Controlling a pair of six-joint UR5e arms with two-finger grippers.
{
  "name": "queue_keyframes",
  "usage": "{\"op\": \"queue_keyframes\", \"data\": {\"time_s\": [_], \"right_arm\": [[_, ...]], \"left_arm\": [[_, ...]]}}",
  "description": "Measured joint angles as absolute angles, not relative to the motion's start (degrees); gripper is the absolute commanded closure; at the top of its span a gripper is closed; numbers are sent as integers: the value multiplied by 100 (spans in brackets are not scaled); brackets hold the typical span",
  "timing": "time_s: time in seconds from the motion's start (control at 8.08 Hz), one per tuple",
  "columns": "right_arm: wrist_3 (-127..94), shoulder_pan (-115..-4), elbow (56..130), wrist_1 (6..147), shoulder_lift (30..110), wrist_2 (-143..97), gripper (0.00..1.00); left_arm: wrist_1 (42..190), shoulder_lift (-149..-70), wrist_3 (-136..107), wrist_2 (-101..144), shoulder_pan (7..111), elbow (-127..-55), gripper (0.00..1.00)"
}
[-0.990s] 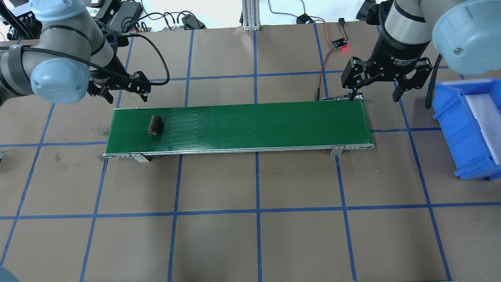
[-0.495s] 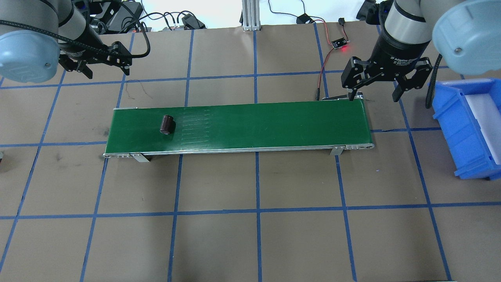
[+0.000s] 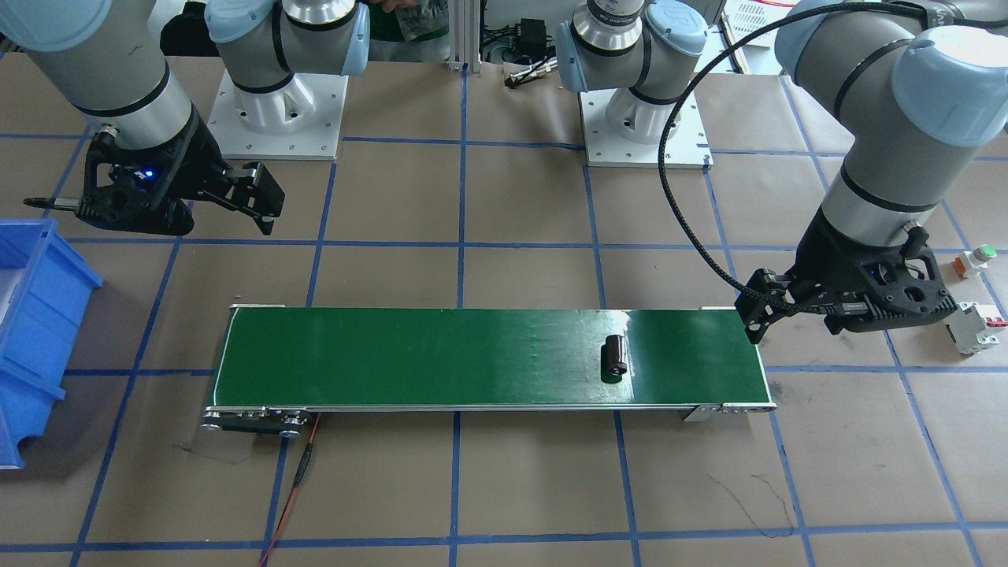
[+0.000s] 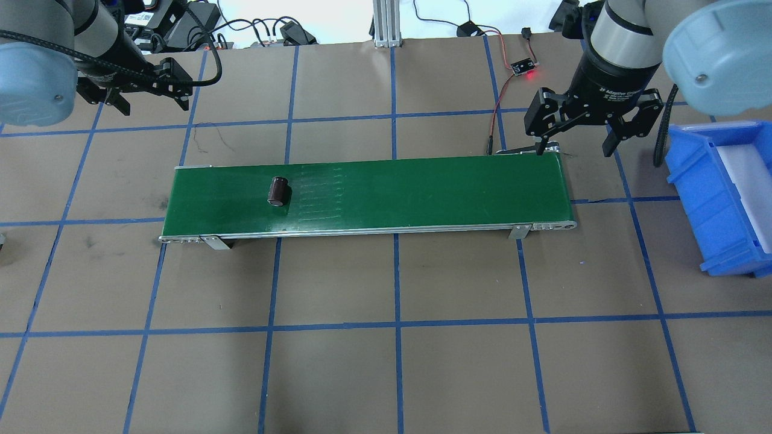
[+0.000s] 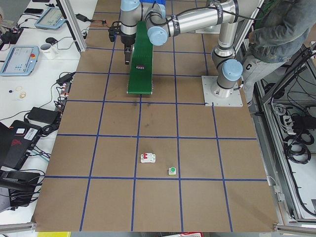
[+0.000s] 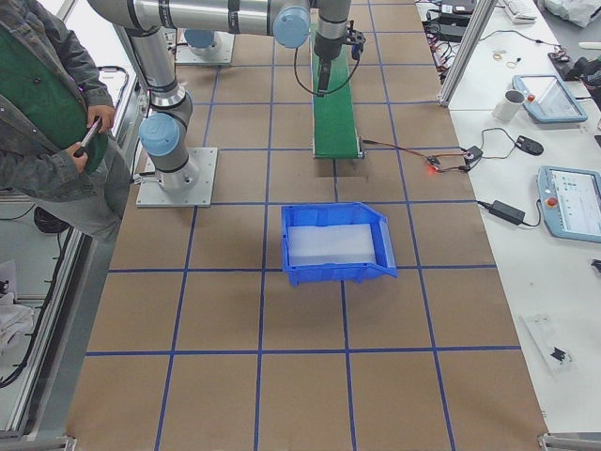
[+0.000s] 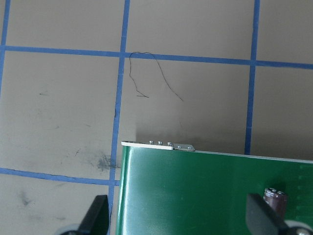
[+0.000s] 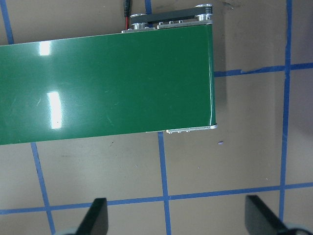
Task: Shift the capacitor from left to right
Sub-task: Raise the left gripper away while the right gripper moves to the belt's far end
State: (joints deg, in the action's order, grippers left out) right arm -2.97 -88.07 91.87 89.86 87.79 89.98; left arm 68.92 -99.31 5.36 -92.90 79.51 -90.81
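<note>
The capacitor [image 4: 278, 191], a small dark maroon cylinder, lies on its side on the green conveyor belt [image 4: 422, 193], towards the belt's left end. It also shows in the front view [image 3: 615, 354] and at the lower right edge of the left wrist view [image 7: 275, 196]. My left gripper [image 4: 154, 103] is open and empty, well behind the belt's left end and apart from the capacitor. My right gripper [image 4: 576, 147] is open and empty, hovering over the belt's far right corner; the right wrist view shows only the belt's bare right end [image 8: 98, 83].
A blue bin [image 4: 724, 199] stands right of the belt. A white-grey circuit breaker [image 3: 976, 327] and a green-topped push button [image 3: 976, 256] lie on the table beyond my left arm. A small board with a red light [image 4: 523, 67] and its wires sit behind the belt's right end.
The capacitor has travelled to the right along the belt. My left gripper, still open, has drawn back and to the left, away from the belt. The right gripper has barely moved.
</note>
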Motion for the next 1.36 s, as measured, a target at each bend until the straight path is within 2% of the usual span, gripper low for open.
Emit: {"op": "queue_keyframes", "data": {"time_s": [0.5, 0.99, 1.36], "right_arm": [[75, -8785, 9390, 9629, 8601, 8947, 0], [119, -8751, 10071, 10607, 8512, 8767, 0], [235, -8517, 10265, 10775, 8399, 8127, 1]], "left_arm": [[6702, -9857, 545, -9278, 7952, -9087, 0], [6690, -9843, 545, -9266, 7954, -9094, 0], [6689, -9835, 541, -9264, 7954, -9089, 0]]}}
